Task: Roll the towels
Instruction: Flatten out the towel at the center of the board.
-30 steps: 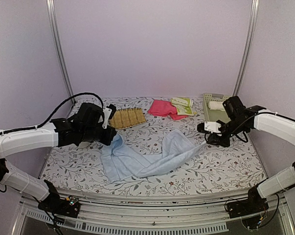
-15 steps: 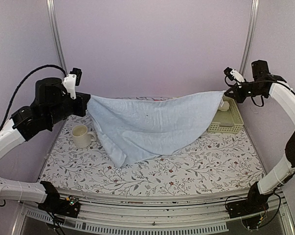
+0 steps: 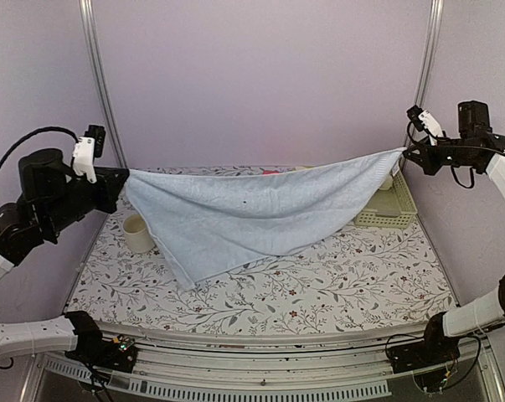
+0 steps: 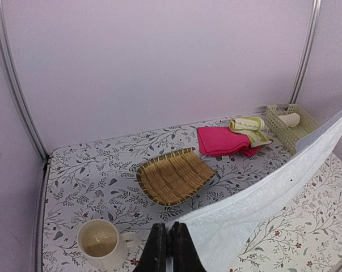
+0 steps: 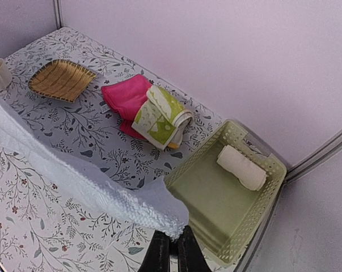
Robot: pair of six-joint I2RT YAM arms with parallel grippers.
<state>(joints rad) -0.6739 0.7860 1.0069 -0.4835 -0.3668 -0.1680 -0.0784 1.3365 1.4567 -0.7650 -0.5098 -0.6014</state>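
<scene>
The two arms are now reaching farther apart than half a second ago, and the light blue towel [image 3: 252, 209] between them is being pulled flatter along its top edge. It is hanging in the air over the middle of the table [image 3: 361, 289]. Its far edge is running left to right, while the loose lower part is drooping to a point at the near left. Whether that point is touching the tabletop cannot be told.

The left gripper [image 3: 122, 178] is pinching the towel's left corner with its fingers pressed together. The right gripper [image 3: 405, 153] is pinching the right corner the same way.

The towel appears to be light, limp and slightly fuzzy, so it is likely gripping well rather than slipping. It is not holding any shape of its own and probably needs laying flat before rolling. The two corners of one long edge look like the best places to hold it.

At the far right a green basket [image 5: 256, 221] is holding a rolled cream towel [image 5: 241, 167]. A woven mat [image 4: 173, 175] is lying at the far middle. A pink towel [image 5: 125, 99] and a yellow-green towel [image 5: 159, 116] are lying touching each other beside the basket. A cup [image 3: 137, 233] is standing at the left.
</scene>
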